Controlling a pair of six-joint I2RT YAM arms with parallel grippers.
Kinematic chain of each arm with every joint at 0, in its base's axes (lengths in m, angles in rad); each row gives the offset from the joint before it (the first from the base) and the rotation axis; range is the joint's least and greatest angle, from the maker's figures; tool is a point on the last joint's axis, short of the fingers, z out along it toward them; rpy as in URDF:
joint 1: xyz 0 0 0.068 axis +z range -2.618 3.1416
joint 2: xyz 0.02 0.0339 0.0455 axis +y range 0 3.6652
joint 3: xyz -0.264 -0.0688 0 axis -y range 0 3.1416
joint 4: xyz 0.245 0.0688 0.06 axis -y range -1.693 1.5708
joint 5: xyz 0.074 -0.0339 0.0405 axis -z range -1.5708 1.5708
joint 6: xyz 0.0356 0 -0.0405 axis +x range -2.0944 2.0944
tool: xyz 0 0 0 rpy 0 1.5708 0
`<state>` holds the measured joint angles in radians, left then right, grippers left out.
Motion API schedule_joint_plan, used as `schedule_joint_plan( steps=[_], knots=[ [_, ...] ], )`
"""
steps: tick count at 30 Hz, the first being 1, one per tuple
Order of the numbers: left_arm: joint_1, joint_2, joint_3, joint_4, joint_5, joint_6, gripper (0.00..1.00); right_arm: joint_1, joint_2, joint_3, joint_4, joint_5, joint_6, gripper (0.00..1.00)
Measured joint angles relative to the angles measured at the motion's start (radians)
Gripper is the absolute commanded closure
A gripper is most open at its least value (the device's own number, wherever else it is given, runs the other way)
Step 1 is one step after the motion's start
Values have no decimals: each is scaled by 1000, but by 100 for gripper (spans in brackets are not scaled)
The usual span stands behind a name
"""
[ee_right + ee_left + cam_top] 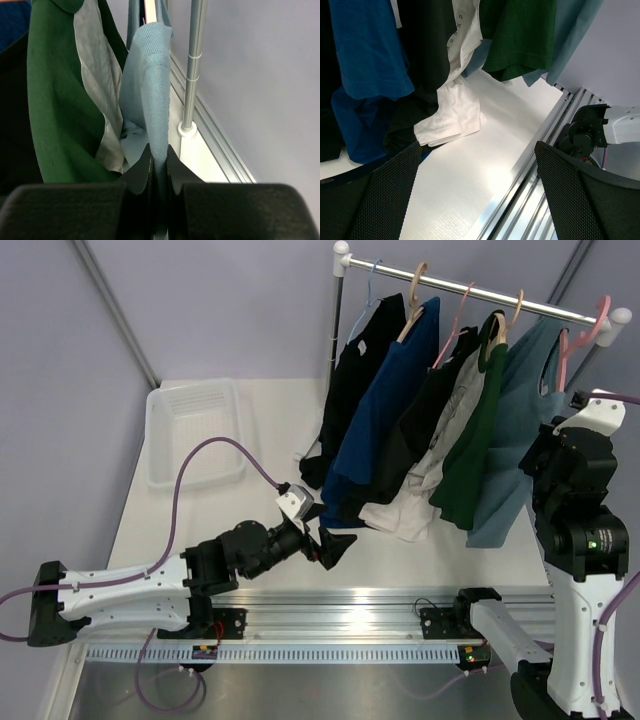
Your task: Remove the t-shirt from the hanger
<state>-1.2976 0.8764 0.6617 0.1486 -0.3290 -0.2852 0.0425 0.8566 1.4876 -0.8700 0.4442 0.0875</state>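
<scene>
A light blue t-shirt (520, 430) hangs on a pink hanger (583, 338) at the right end of the clothes rail. My right gripper (159, 160) is shut on a ribbed fold of this t-shirt (150, 85), which runs up from between the jaws. In the top view the right arm (575, 480) stands raised beside the shirt's right edge. My left gripper (335, 545) hovers well above the table below the hanging hems. It is open, its two mesh-padded fingers (385, 195) spread wide with only bare table between them.
Several other shirts hang on the rail (480, 295): black (350, 390), blue (385, 410), white (450, 430) and green (478, 440). The rack's post (192, 70) stands just right of the held fabric. A clear plastic bin (195, 430) sits at the back left. An aluminium rail (340, 615) edges the table.
</scene>
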Motion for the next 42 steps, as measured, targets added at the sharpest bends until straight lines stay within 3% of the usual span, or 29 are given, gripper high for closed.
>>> schedule_joint_plan(
  steps=[17,26,32,36,42],
  knots=[
    [0,1,0,0,-7,0,1,0,-117,-72,-165,-39,76,100],
    [0,0,0,0,-8,2,1,0,-185,-59,-300,-21,260,100],
    [0,-7,0,3,-8,19,1,0,-264,-83,-314,-55,282,100],
    [0,-13,0,11,-6,27,1,0,-277,52,-360,-64,267,100],
    [0,-10,0,11,-3,32,1,0,-227,427,-449,-88,237,100]
  ],
)
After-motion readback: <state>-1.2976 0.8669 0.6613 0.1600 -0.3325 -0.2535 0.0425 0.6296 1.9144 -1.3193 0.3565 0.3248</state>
